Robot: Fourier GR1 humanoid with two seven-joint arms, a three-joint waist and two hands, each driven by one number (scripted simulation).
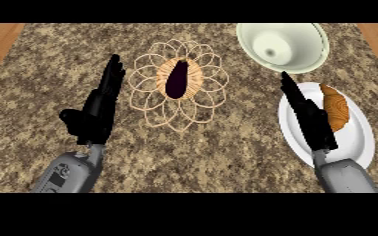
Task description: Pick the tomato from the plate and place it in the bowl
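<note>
Head view: reach step. R hand (310, 117) open beside croissant (337, 107), over hidden tomato on right-edge plate (356, 141); next: curl round it.

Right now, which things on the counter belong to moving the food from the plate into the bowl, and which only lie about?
For the job: tomato (hidden behind the right hand), white plate, pale bowl, right hand over the plate.

Lying about: orange-brown croissant, dark eggplant, flower-shaped wire mat under it, left hand resting open.
</note>
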